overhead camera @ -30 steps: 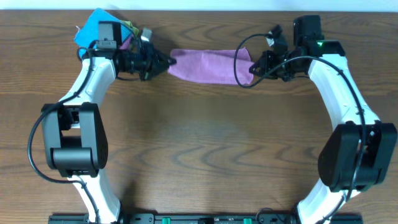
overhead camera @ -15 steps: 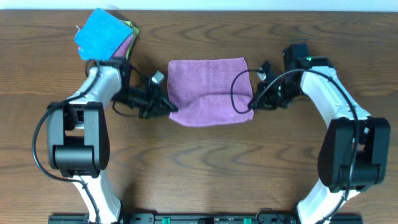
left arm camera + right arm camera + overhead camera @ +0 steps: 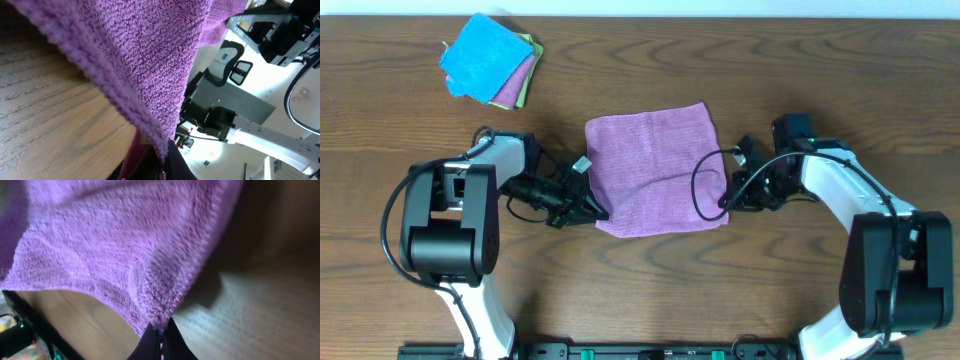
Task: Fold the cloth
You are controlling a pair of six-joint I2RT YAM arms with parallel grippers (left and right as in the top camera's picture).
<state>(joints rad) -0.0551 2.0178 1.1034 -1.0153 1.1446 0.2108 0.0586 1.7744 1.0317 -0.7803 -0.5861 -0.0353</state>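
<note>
Purple terry, pinched tight: we see the left gripper [image 3: 159,167] clenched on one near corner of the cloth [image 3: 150,65]. Its dark fingertips meet right at the hem at the bottom of the left wrist view. The fabric climbs away from them in a taut slope, with the wooden table [image 3: 45,115] showing underneath.

Over on the other side, the right gripper [image 3: 160,341] is doing the same job. Its jaws are closed on the opposite near corner, and the nap bunches into a small pucker just above the pinch. The hem runs off to the upper right, and a shadow falls on the tabletop beside it.

Pulling back to the overhead view, we have both arms reaching in from either side, each one at a near corner. The cloth spreads between them as a rough square in the middle of the table, turned slightly. Its far edge lies flat on the wood, and a soft crease runs across its near half.

Further out, at the far left of the table and well apart from the action, sits a small stack of cloths [image 3: 490,72]. A blue one is on top, with purple and yellow-green edges peeking out beneath.
</note>
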